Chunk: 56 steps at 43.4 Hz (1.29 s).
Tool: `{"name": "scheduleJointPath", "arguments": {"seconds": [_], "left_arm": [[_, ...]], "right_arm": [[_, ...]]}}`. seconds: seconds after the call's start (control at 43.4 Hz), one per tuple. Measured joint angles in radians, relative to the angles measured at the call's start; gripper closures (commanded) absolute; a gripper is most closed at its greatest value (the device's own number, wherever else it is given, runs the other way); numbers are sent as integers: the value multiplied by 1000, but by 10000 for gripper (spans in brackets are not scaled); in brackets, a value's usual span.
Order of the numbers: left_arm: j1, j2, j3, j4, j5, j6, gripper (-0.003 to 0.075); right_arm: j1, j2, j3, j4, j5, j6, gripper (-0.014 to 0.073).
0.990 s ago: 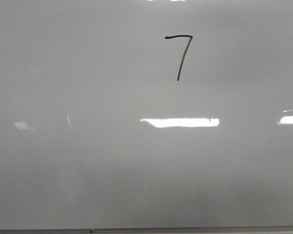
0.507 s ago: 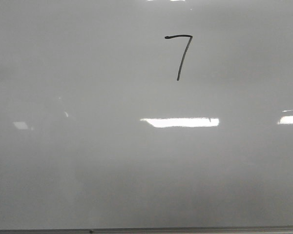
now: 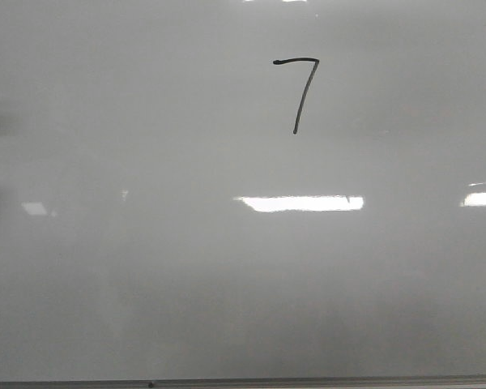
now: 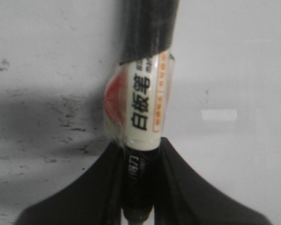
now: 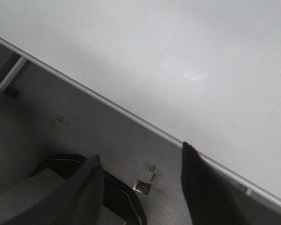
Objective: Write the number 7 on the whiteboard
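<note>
A thin black number 7 [image 3: 298, 91] stands on the glossy pale whiteboard [image 3: 186, 284] in the front view, upper middle. Neither gripper shows in the front view. In the left wrist view my left gripper [image 4: 139, 187] is shut on a whiteboard marker [image 4: 143, 103] with a white label and black barrel, held over the whiteboard [image 4: 234, 56]. In the right wrist view my right gripper [image 5: 143, 161] is open and empty, its fingers [image 5: 201, 187] over the grey floor just off the whiteboard's metal edge [image 5: 131, 117].
Bright rectangular glare patches [image 3: 300, 203] lie across the board. Old smudges [image 4: 61, 117] mark the board in the left wrist view. On the floor in the right wrist view lie a scrap of tape [image 5: 147, 180], a dark base [image 5: 117, 197] and a board leg [image 5: 9, 75].
The 7 and the board are unchanged. Only a faint small reflection left of the glare patch shifts slightly, and a dim shadow appears at the left edge.
</note>
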State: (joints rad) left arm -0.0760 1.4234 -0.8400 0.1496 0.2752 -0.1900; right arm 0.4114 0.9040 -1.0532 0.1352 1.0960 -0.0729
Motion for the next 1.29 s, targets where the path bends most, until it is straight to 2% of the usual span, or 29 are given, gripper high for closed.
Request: {"name": "scheduleJointPath", "arguments": {"seconds": [0.23, 0.345, 0.576, 0.737, 0.944, 1.06, 1.29], "left_arm": [[2, 56, -33, -1, 4, 0, 402], [2, 56, -35, -2, 6, 0, 348], [2, 46, -38, -4, 18, 0, 342], [2, -33, -54, 8, 111, 0, 342], [-14, -242, -60, 12, 262, 0, 356], [-82, -368, -60, 12, 355, 11, 356], [-287, -613, -44, 8, 473, 21, 356]], "right_arm": [[0, 0, 0, 0, 0, 0, 193], [0, 0, 0, 0, -4, 0, 193], [0, -2, 0, -13, -8, 0, 193], [0, -30, 0, -63, -2, 0, 193], [0, -140, 19, -80, 9, 0, 193], [0, -202, 67, -80, 16, 0, 193], [0, -302, 159, -80, 19, 0, 193]]}}
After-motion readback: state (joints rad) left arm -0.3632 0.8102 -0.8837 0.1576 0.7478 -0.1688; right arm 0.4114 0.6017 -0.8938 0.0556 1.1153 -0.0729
